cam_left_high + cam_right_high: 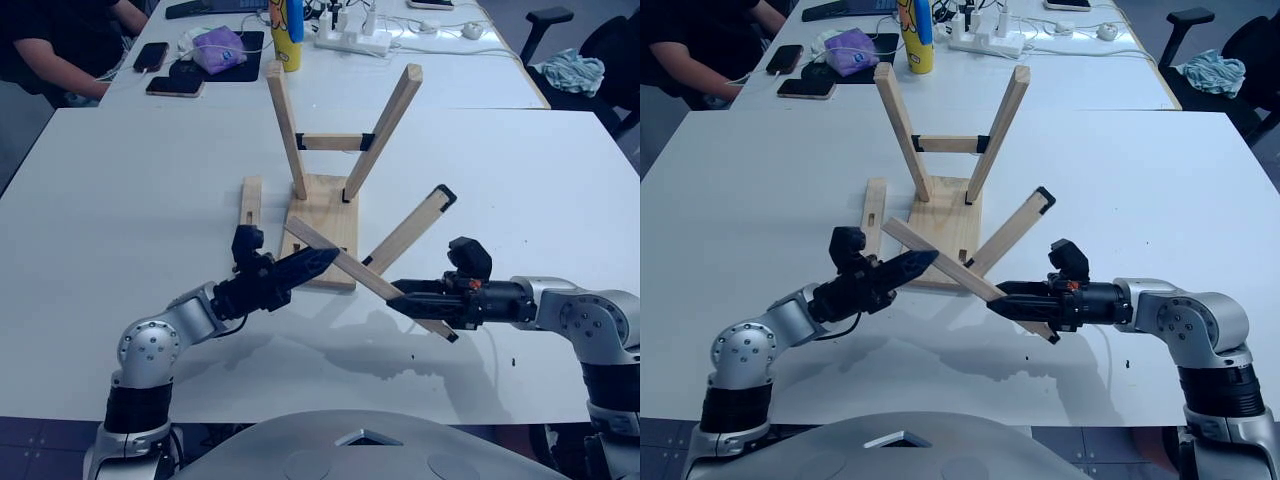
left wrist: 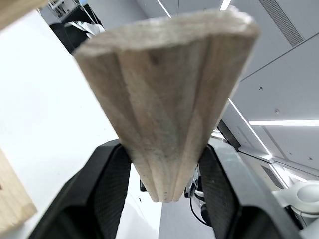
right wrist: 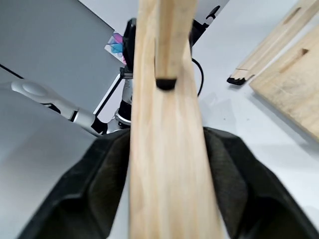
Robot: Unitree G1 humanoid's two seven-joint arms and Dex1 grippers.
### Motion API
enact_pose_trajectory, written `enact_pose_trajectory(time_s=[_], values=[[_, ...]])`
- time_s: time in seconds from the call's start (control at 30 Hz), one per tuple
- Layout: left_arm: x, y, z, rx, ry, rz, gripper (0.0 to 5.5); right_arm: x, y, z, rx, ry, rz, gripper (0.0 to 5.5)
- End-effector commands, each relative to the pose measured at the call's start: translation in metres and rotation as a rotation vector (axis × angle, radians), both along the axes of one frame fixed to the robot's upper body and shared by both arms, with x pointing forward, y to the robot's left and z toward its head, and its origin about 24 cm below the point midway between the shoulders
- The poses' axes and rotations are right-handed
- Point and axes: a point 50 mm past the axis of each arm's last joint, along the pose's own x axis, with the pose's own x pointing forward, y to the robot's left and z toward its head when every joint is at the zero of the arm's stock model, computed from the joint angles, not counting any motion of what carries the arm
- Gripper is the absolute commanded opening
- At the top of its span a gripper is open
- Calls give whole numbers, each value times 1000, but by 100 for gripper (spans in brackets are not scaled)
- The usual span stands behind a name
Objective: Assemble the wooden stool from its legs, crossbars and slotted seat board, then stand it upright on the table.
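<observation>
**Head views.** We find the seat board (image 1: 325, 225) lying flat on the table (image 1: 120, 220). Two standing legs (image 1: 287, 125) rise from it, joined by a crossbar (image 1: 335, 142). A loose bar (image 1: 251, 200) lies just beside the board on the robot's left. A third leg (image 1: 350, 268) is held slantwise over the board's near edge. The left gripper (image 1: 322, 258) holds it toward its far end and the right gripper (image 1: 400, 299) toward its near end. A capped bar (image 1: 410, 230) slants away beneath it; we cannot tell whether the two are joined.

**Left wrist view.** Both fingers (image 2: 107, 189) are pressed against the third leg's sides.

**Right wrist view.** The pads (image 3: 99, 174) clamp the same leg, and a black-ended piece meets its face.

**Assessment.** We judge the second leg set is being fitted. Next, the left arm alone must carry the leg on and line its end up with a free slot.
</observation>
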Motion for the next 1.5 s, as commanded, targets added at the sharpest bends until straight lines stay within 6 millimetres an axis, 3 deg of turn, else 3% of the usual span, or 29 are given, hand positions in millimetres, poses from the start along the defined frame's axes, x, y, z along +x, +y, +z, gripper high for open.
enact_pose_trajectory(time_s=[0.03, 0.17, 0.33, 0.43, 0.5, 0.53, 0.6, 0.7, 0.87, 1.07, 1.17, 1.5], values=[[12, 11, 14, -5, -77, 96, 202, 8, -6, 9, 6, -28, -13, 325], [15, 24, 20, 14, -108, 123, 202, 10, -18, 13, 41, -30, -83, 386], [16, 53, 26, 95, -132, 170, 202, 14, -31, 18, 40, -57, -164, 458], [18, 73, 34, 154, -163, 215, 202, 19, -38, 13, -11, -100, -236, 462], [20, 94, 45, 195, -201, 271, 202, 19, -38, 0, -137, -152, -266, 462], [22, 106, 55, 218, -232, 304, 202, 21, -34, -10, -251, -242, -279, 462], [26, 125, 72, 247, -285, 345, 202, 20, -18, -16, -317, -377, -275, 462], [32, 138, 96, 283, -360, 361, 202, 21, 12, -26, -508, -729, -210, 462], [40, 132, 116, 293, -452, 354, 202, 21, 49, -44, -588, -1067, -184, 462], [41, 124, 112, 312, -479, 351, 202, 24, 73, -74, -667, -1209, -71, 462], [43, 119, 109, 325, -489, 332, 202, 31, 68, -78, -738, -1269, -42, 462], [43, 98, 102, 462, -607, 289, 202, 60, 28, -63, -870, -1375, 28, 462]])
